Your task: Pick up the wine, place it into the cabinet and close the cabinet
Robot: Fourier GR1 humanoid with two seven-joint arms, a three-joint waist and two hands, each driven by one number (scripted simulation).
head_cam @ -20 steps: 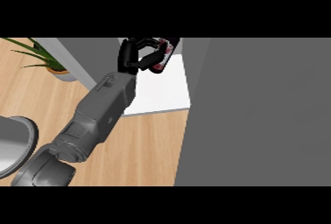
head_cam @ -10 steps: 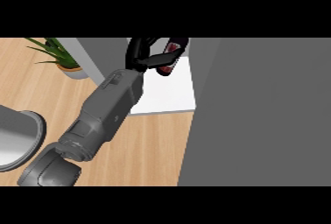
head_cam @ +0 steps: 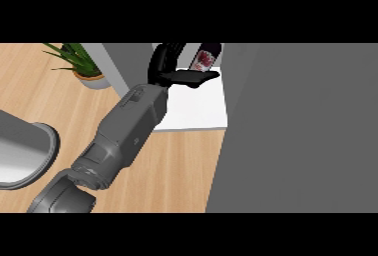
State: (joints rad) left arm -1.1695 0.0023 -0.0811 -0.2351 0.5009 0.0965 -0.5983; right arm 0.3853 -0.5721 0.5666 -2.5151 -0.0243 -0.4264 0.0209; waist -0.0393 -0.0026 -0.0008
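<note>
I see one grey forearm going up from the bottom left, slanting to the right toward the cabinet, which has a white floor inside. At the end of the arm is the black left hand. Its fingers curve up and over like a hook, and its thumb sticks out flat to the right. The wine is a dark bottle with a red and white label, and it stands just past the thumb, over the back of the white floor. The fingers and thumb look apart, with a gap between them, and the thumb seems to touch the bottle's lower part, but I cannot tell if the hand is holding it. The top of the bottle is cut off at the top edge. A big grey door fills the right side of the cabinet and hides what is behind it. A green plant in a pot sits left of the cabinet on the wooden floor. A round grey thing shows far to the left, cut off. My right hand does not show
</note>
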